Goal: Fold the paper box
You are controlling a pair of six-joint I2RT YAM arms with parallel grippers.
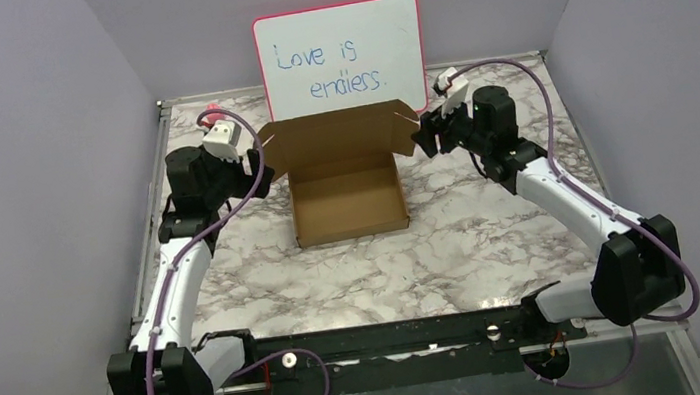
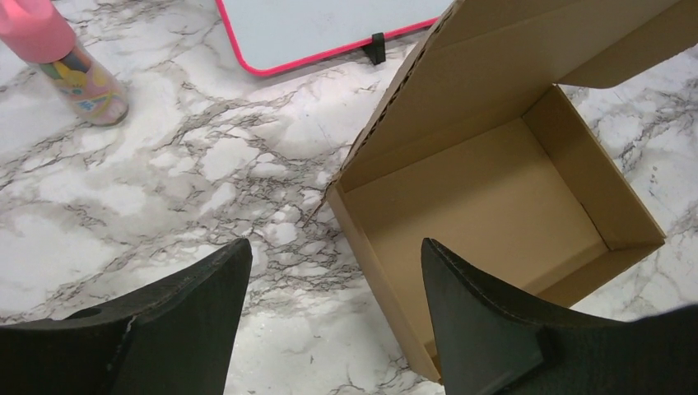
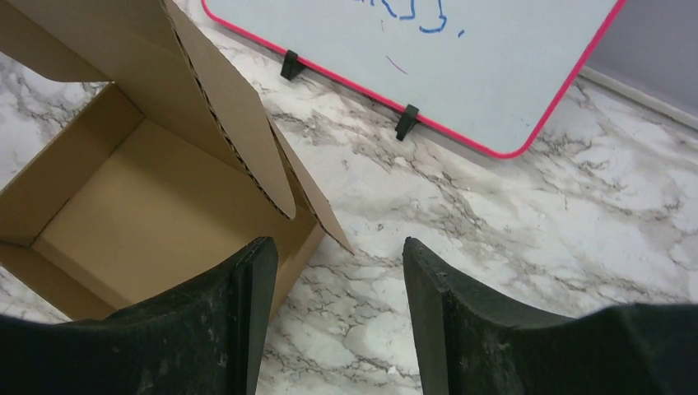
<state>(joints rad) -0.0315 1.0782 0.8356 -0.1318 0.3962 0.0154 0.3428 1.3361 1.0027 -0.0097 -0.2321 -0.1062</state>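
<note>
The box point(image 1: 347, 203) sits at the centre of the top view, on the marble-patterned desk point(image 1: 453, 245), just in front of the whiteboard point(image 1: 341, 58). It is a shallow brown tray with all four walls up and nothing inside. Its lid stands open from the back wall, leaning toward the whiteboard, with a side tab spread out at each end.

The left end effector point(image 1: 261, 180) hangs left of the box in the top view, near the lid's left tab. In the left wrist view, its fingers point(image 2: 206, 296) stand apart, released, with bare desk and the box's side wall between them. The box point(image 2: 494, 214) fills the right half of that frame, and its near corner passes behind the right finger. A small container with a pink cap point(image 2: 78, 74) stands on the desk at the upper left, well apart from the box. A red-framed corner of the whiteboard point(image 2: 329, 29) runs along the top.

The right end effector point(image 1: 424, 133) sits just beside the lid's right tab in the top view. Whether it touches the tab cannot be told. In the right wrist view, it is released too, with marble showing in the gap. The box point(image 3: 140, 206) lies at the left of that frame, and its tab reaches down toward the left finger point(image 3: 222, 321). The whiteboard point(image 3: 510, 66) crosses the upper right on two black feet.
</note>
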